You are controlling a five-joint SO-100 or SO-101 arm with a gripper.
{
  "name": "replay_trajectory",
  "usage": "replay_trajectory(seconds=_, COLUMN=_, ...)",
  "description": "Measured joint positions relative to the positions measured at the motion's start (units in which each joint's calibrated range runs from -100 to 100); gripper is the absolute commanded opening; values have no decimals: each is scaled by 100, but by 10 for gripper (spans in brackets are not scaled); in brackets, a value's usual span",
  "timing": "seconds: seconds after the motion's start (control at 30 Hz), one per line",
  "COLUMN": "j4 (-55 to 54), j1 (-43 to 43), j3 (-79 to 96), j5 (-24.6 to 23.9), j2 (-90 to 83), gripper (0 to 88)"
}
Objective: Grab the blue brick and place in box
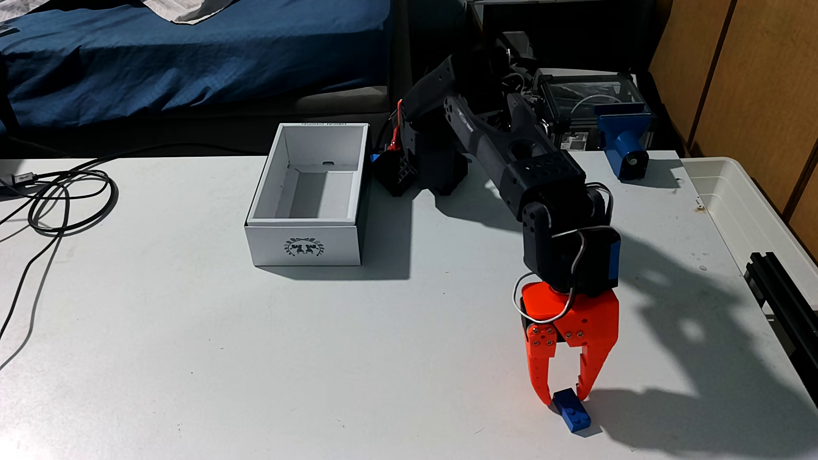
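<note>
The blue brick [573, 413] lies on the white table near the front right in the fixed view, its long side angled toward the camera. My orange gripper [563, 397] points straight down over the brick's far end. One fingertip stands on each side of that end, but the gripper is not yet shut on the brick, which rests on the table. The box [310, 199], white with a dark wreath emblem on its near short side, stands open and empty at the middle left, far from the gripper.
A translucent white bin [752, 212] runs along the table's right edge, with a black rail [783, 287] beside it. A blue printed mount [624, 141] stands at the back right. Coiled cables [66, 199] lie at the left. The arm's black base [425, 163] sits just right of the box.
</note>
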Motion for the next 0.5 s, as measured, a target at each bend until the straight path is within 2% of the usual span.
replay_trajectory(seconds=0.2, j4=0, j1=0, j3=0, j5=16, j2=8, gripper=11)
replay_trajectory(seconds=0.5, j4=0, j1=52, j3=0, j5=168, j2=8, gripper=9)
